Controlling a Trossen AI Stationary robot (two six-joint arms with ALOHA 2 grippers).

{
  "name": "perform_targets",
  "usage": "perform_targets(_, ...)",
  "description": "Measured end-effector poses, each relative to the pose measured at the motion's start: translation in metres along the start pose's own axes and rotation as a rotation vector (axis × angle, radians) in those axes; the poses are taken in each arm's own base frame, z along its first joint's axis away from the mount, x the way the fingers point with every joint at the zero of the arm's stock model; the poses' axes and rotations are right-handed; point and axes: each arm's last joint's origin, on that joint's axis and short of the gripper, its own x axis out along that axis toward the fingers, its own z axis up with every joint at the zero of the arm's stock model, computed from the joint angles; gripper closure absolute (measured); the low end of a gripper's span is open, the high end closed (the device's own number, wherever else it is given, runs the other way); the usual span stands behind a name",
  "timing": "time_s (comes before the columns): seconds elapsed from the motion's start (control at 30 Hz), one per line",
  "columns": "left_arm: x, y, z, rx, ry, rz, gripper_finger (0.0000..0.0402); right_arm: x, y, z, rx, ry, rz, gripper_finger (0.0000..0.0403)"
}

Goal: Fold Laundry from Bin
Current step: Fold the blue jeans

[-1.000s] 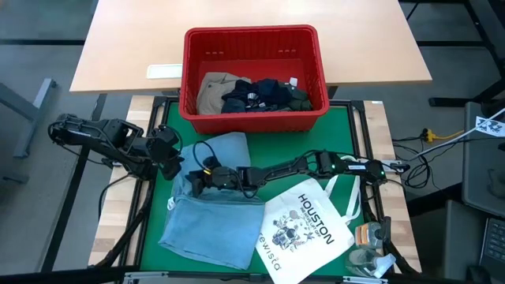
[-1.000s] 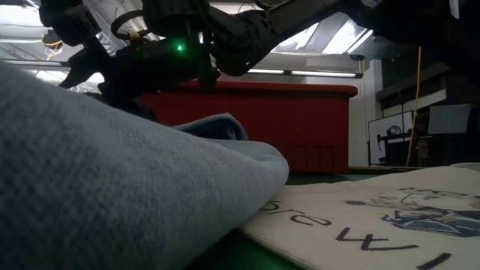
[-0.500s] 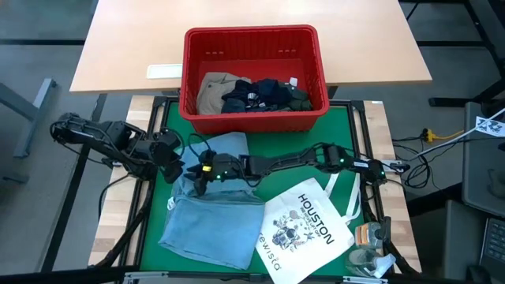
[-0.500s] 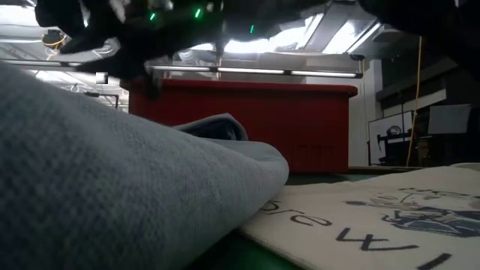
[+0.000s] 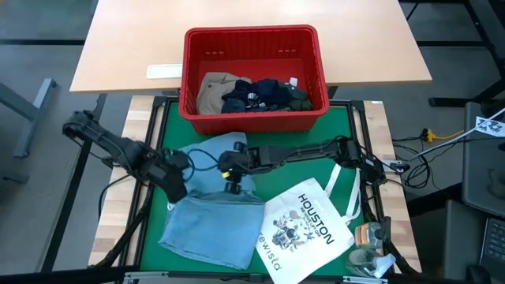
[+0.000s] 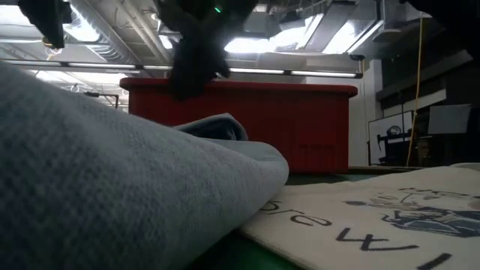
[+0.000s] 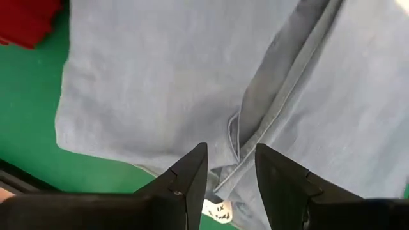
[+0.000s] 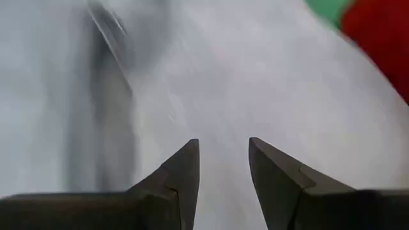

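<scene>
From above, a red bin [image 5: 254, 72] sits at the far edge of the green mat [image 5: 347, 138], straddling it and the tan counter [image 5: 126, 43], with khaki [image 5: 215, 91], navy [image 5: 256, 95] and dark green [image 5: 298, 98] garments heaped inside. A light blue denim garment [image 5: 211, 217] lies spread on the mat's left half, its near edge close to the counter's front rail. The left gripper [image 5: 175, 188] hovers over the denim's left edge; the right gripper [image 5: 232, 175], arm stretched across the mat, hangs above the garment's upper middle. A white HOUSTON tote bag [image 5: 304, 229] lies just right of the denim, leaving bare mat toward the far right corner.

At counter level, the denim's folded bulk fills the left foreground, the tote's printed cloth [image 6: 390, 217] the right, and the bin's red wall [image 6: 300, 124] stands behind.

The left wrist view shows the gripper's fingers [image 7: 188, 176] parted by a narrow gap, empty, above a denim seam, with green mat and a red bin corner beyond the cloth's edge.

The right wrist view shows its fingers [image 8: 182, 169] likewise slightly apart and holding nothing, over blurred denim.
</scene>
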Motion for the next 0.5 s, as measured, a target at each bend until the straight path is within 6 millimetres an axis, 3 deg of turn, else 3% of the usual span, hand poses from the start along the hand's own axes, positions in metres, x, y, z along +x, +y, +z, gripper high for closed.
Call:
perform_targets(0.23,0.033,-0.028,-0.014,0.076,0.078,0.104,0.0276,0.000,-0.002,-0.010,-0.112,0.096,-0.027,0.0269)
perform_targets(0.4,0.073,-0.032,-0.031,0.056,0.088,0.130,0.0276,0.005,-0.006,-0.016,-0.145,0.166,-0.027,0.0269)
perform_targets(0.5,0.095,-0.029,-0.039,0.045,0.078,0.112,0.0276,0.020,-0.005,-0.031,-0.155,0.224,-0.030,0.0269)
